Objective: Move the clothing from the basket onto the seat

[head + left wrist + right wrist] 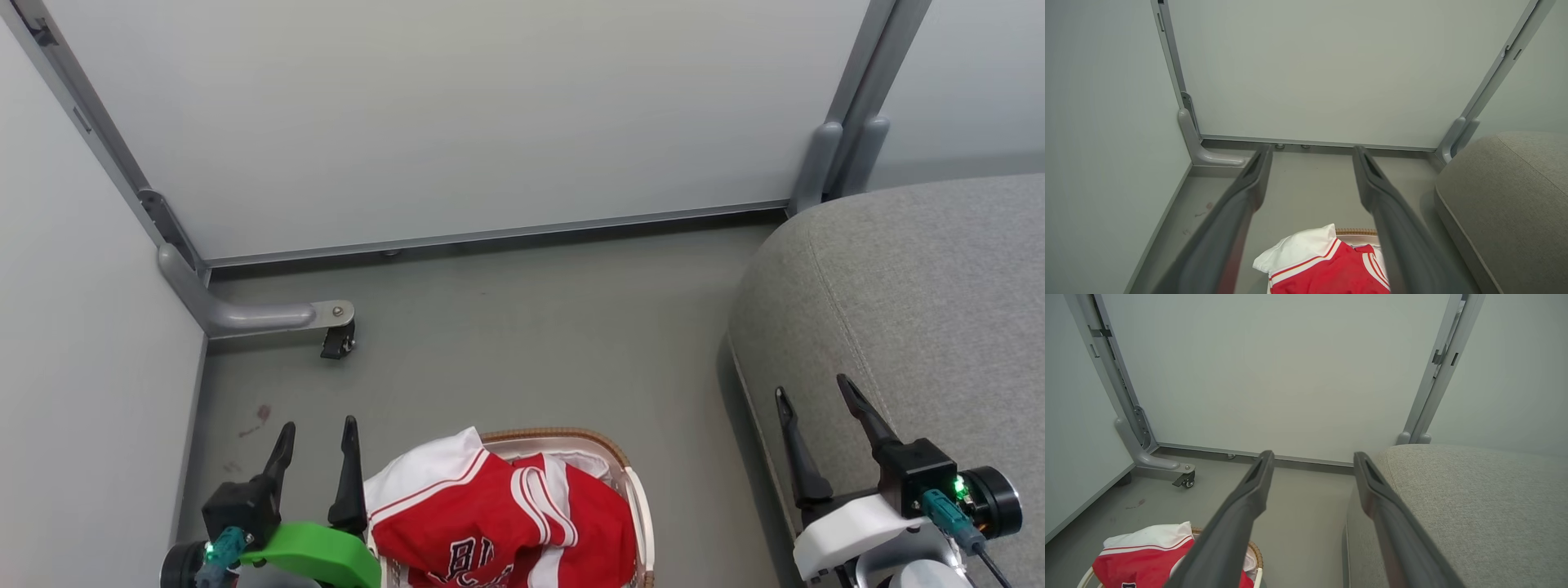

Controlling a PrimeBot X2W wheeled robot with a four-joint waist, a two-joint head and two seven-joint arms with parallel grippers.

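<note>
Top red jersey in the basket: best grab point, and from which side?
Probably the white-trimmed corner of the top jersey. It humps up over the far-left rim of the basket, giving a loose fold to pinch. Come down from above with the left gripper, which is open right beside it. The lettered middle lies flatter and offers less to pinch.

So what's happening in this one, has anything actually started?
Nothing is being handled yet. The red-and-white clothing is heaped in the basket on the floor, with the grey seat to its right. The left claw hangs open beside the basket, the right claw open near the seat's edge. Neither holds anything.
</note>
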